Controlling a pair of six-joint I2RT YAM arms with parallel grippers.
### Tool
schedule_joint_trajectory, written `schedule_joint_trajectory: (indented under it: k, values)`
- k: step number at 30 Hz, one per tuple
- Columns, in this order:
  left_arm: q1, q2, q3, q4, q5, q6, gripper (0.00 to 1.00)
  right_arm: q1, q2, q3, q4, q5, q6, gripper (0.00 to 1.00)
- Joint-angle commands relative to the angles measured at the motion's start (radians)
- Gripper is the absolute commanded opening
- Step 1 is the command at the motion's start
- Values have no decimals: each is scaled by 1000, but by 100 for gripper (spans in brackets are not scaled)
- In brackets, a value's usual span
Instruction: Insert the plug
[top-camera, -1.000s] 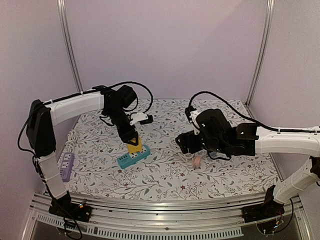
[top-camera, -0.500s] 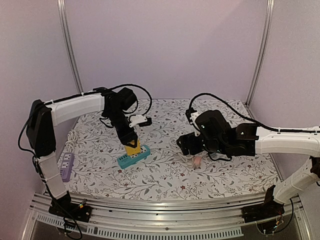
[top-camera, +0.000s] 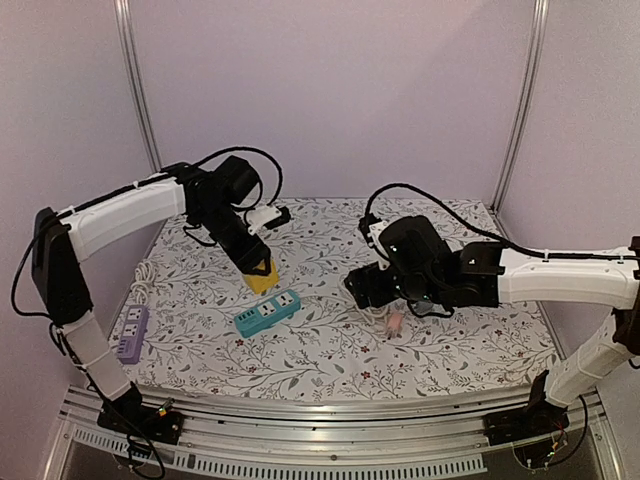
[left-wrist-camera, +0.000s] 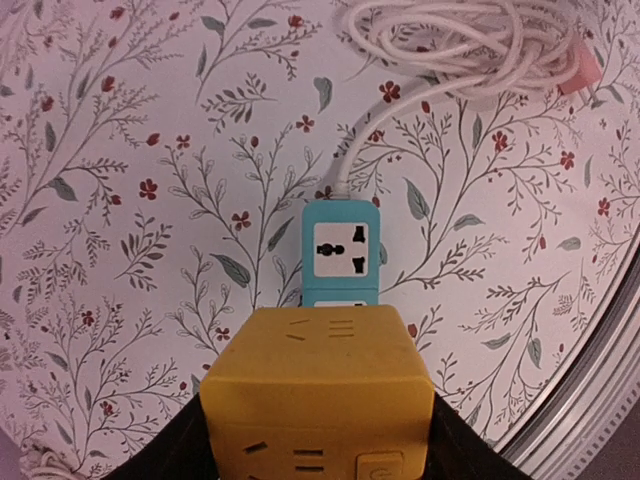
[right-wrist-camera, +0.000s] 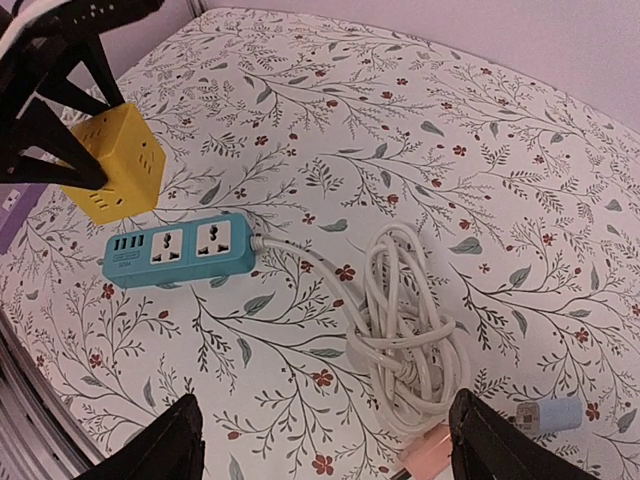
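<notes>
My left gripper (top-camera: 259, 266) is shut on a yellow cube plug (top-camera: 262, 277), and in the left wrist view the black fingers (left-wrist-camera: 175, 455) clamp the cube (left-wrist-camera: 318, 385) from both sides. It hangs in the air just behind the teal power strip (top-camera: 268, 312), which lies flat on the floral cloth with its sockets up (left-wrist-camera: 341, 250) (right-wrist-camera: 178, 250). Cube and strip are apart. My right gripper (right-wrist-camera: 325, 440) stands open above the strip's coiled white cord (right-wrist-camera: 410, 330), holding nothing.
A pink plug (top-camera: 396, 322) lies at the end of the coil, and a small pale-blue cylinder (right-wrist-camera: 548, 414) sits beside it. A purple power strip (top-camera: 131, 332) with a white cord lies at the left edge. The metal rail (top-camera: 320, 410) borders the front.
The left arm has lifted the yellow cube up and back-left, off the teal strip it was touching. The right arm has drifted slightly left, its jaws unchanged.
</notes>
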Motion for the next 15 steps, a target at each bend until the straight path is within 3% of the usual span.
schedule_joint_trajectory:
  k: [1,6,11,15]
  values:
    - [13,-204,-85,109,-62,-217,0,6,123,123,21,-58,-65,84]
    - [54,-348,-267,152,-172,-296,0,8,361,410,-99,-168,-9,87]
    - [118,-515,-368,221,-140,-393,0,8,589,684,-245,-402,86,89]
    - [120,-566,-414,221,-114,-439,0,6,773,967,-439,-465,121,91]
